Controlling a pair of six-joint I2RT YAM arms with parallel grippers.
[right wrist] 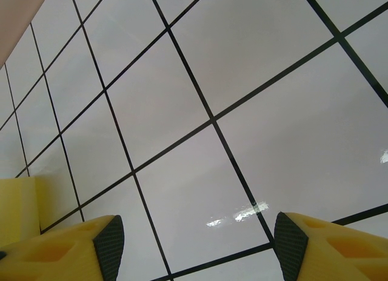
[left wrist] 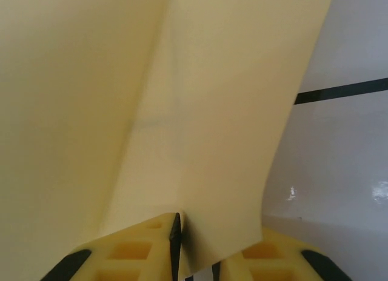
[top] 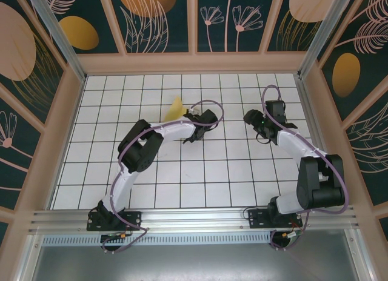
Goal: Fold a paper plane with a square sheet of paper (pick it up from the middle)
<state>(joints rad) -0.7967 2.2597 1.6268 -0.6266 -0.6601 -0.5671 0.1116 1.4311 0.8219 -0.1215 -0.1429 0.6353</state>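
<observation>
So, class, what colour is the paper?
The paper is pale yellow; left wrist view shows it best.

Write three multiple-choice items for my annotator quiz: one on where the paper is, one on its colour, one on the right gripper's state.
1. Where is the paper?
A. flat beside the arm bases
B. between the left gripper's fingers
C. against the back wall
2. What colour is the paper?
A. white
B. blue
C. pale yellow
3. How is the right gripper?
A. open, nothing between its fingers
B. shut on the paper
C. shut, empty
Key: 1 B, the left wrist view shows it running down between the fingers; 2 C, it looks pale yellow; 3 A, its fingers stand wide apart over bare tiles.
</observation>
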